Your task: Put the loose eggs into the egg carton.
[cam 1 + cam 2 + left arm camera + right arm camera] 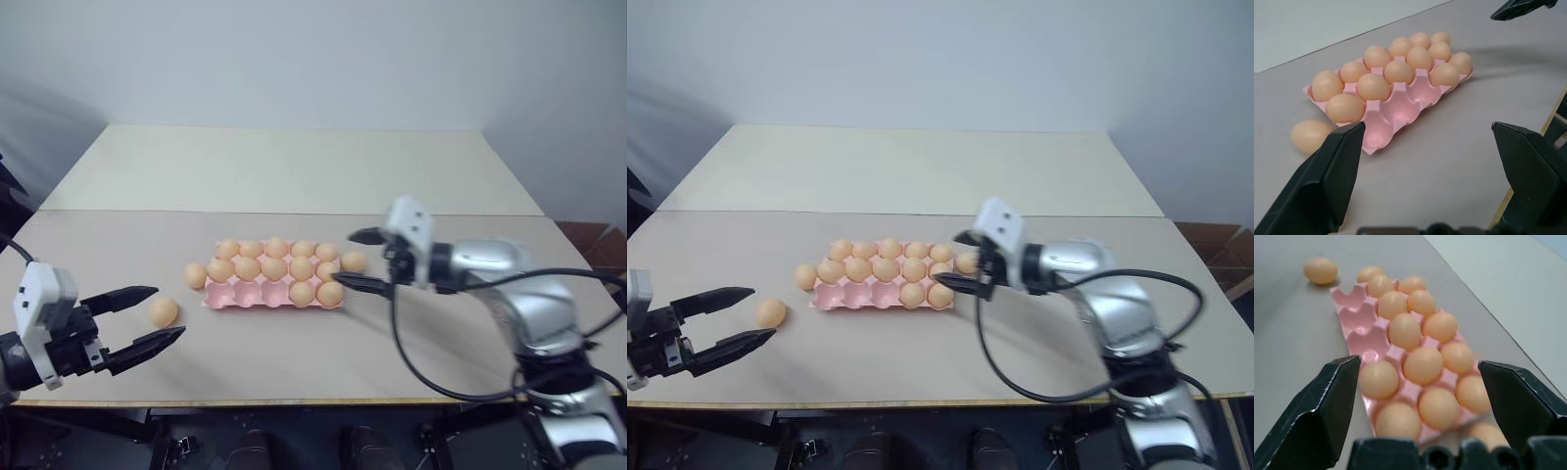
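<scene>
Egg carton (257, 294), pink, on the beige worktop (294, 166): back and middle rows full of eggs, front row holding two at its right end with three cups bare. Loose eggs, three: one (195, 275) touching the carton's left end, one (354, 261) just beside its right end, one (164, 311) further off to its left. Right tool (364, 260), fingers apart and empty, hovers at the carton's right end; left tool (152, 315), fingers apart and empty, stands left of the carton with the far-left egg below its tips.
</scene>
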Robot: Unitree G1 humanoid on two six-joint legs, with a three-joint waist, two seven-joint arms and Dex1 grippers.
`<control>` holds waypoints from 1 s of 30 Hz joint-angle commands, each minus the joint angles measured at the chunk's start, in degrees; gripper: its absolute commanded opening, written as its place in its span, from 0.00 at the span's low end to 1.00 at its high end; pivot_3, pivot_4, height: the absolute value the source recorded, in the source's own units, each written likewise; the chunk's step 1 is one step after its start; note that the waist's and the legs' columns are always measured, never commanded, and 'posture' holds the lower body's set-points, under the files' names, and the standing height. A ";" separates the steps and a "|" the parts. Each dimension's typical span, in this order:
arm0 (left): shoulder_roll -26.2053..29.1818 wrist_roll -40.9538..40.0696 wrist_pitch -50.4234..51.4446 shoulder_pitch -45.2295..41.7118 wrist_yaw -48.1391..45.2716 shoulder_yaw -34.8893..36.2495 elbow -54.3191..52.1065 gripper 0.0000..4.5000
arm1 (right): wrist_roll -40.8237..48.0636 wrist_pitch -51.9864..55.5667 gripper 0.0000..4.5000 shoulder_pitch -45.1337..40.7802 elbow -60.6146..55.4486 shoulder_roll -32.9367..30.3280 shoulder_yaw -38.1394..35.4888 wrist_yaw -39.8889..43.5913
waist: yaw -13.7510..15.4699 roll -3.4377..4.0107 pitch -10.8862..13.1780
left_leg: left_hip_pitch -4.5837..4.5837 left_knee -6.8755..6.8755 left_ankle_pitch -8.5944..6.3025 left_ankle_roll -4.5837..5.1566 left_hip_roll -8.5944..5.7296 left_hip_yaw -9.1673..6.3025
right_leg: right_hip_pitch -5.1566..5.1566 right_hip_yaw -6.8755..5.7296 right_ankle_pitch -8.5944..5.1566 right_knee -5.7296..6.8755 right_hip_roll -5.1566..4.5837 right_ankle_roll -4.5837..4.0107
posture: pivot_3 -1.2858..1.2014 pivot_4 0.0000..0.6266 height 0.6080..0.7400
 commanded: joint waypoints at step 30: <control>-1.30 4.00 -5.00 -6.07 -0.96 -4.66 3.59 1.00 | -25.59 -42.63 0.99 -16.07 44.94 6.65 15.39 2.25 | -1.16 0.01 0.00 | 0.00 -0.03 0.00 0.01 0.01 0.01 | -0.07 0.08 0.20 0.07 0.09 0.28 | 0.52 0.24 1.00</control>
